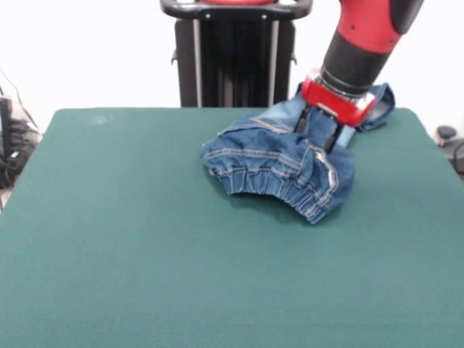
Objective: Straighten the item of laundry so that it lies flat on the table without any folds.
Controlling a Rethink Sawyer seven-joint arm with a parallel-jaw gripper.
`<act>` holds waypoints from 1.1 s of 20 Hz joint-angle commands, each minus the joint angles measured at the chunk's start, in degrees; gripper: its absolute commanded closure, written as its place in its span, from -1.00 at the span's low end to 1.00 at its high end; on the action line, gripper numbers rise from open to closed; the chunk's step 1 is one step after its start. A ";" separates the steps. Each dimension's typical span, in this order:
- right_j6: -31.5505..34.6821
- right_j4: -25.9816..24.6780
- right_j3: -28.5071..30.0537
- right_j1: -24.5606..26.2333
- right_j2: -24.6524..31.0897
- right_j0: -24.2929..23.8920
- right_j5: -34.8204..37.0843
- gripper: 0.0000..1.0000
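Note:
The item of laundry point(279, 163), a small pair of blue jeans, lies crumpled in a heap on the far right part of the table point(145, 239). Its gathered elastic waistband faces the camera and curls along the heap's front edge. The red and black arm comes down from the upper right. Its gripper point(317, 138) is just above the heap, with the dark fingers point(332, 136) wide open and holding nothing. Some of the fabric rises behind the wrist at the table's far right edge.
The green table stretches wide to the left of the jeans and in front of them. The black pedestal point(235, 58) stands behind the far edge. Dark cables and gear sit off the table at the left edge point(14, 145) and right edge point(449, 141).

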 commanded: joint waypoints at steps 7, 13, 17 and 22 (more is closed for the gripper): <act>7.62 -0.67 -2.40 6.00 6.86 -3.30 -8.07 -1.00; 7.39 -0.65 -0.29 5.44 7.88 -3.45 -8.88 -1.00; 5.51 -0.42 0.27 -1.31 7.97 -3.35 2.35 -1.00; 5.31 0.57 -0.29 -8.84 9.61 -4.25 16.08 -1.00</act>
